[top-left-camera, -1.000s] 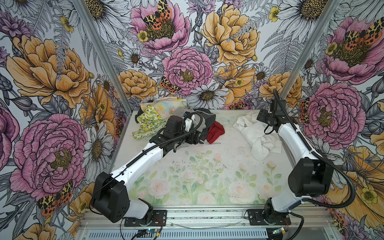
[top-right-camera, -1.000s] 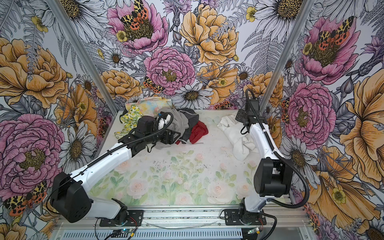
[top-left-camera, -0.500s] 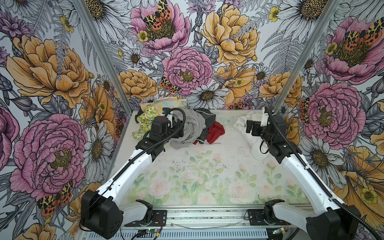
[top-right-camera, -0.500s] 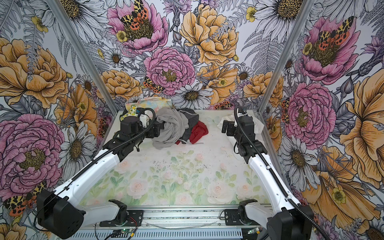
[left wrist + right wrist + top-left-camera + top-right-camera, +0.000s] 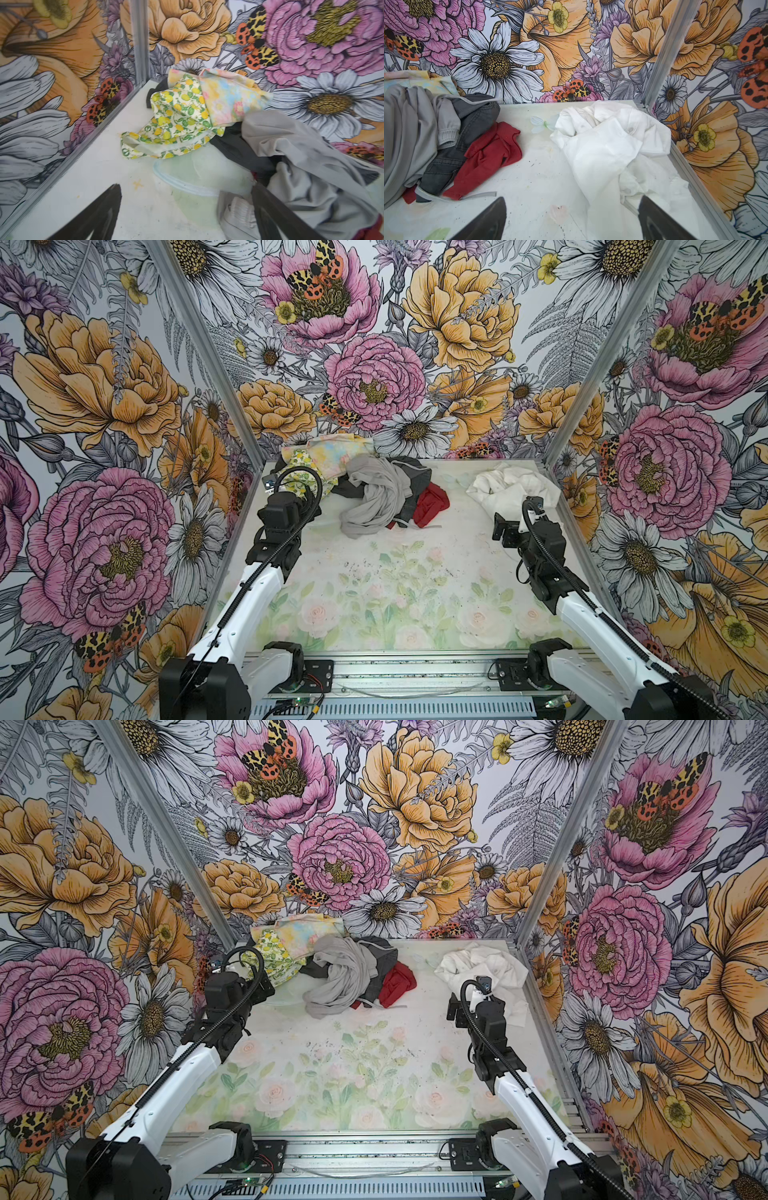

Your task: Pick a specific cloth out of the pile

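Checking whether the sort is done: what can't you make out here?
- White shirt: near edge behind the right arm, in a top view.
- Dark grey garment: mostly buried under light grey garment, all views.
- Left gripper: fingers cut off at the frame edge, left wrist view.

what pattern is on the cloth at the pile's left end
Yellow lemons and green leaves on white; this lemon-print cloth shows best in the left wrist view.

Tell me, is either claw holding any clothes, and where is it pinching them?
Nothing is held. The left claw and right claw both stand open and empty; the crumpled plain white woven shirt lies loose by itself.
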Robot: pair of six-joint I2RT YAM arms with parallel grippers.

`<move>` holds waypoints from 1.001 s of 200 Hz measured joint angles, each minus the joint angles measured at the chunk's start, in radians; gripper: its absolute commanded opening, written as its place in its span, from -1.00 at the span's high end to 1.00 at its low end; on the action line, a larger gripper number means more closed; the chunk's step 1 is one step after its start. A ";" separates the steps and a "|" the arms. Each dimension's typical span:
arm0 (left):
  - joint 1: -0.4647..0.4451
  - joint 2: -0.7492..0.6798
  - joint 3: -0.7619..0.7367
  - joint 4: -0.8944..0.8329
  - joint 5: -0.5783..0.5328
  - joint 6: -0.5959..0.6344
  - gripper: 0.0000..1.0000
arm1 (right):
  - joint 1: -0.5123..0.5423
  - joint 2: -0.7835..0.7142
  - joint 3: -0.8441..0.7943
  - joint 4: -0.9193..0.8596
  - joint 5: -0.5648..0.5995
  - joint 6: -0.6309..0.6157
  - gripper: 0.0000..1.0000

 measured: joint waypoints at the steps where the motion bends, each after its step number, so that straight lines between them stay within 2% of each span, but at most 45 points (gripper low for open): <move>1: 0.000 0.000 -0.005 0.005 -0.002 0.001 -0.98 | 0.000 0.002 -0.002 0.004 0.000 0.000 -0.99; 24: 0.004 0.020 -0.175 0.156 -0.033 0.033 -0.97 | -0.011 0.053 -0.057 0.111 0.005 -0.014 -0.99; 38: 0.005 0.058 -0.224 0.210 -0.036 0.051 -0.98 | -0.015 0.084 -0.085 0.163 0.009 -0.019 -0.99; 115: 0.006 0.276 -0.246 0.507 0.020 0.219 -0.98 | -0.060 0.309 -0.179 0.464 0.041 -0.063 -0.99; 141: 0.041 0.311 -0.254 0.566 0.062 0.228 -0.98 | -0.093 0.353 -0.180 0.540 0.036 -0.063 -0.99; 167: 0.097 0.311 -0.303 0.682 0.103 0.225 -0.98 | -0.111 0.388 -0.179 0.596 0.029 -0.072 -0.99; 200: 0.135 0.365 -0.377 0.873 0.155 0.216 -0.97 | -0.116 0.504 -0.183 0.733 0.014 -0.093 -0.99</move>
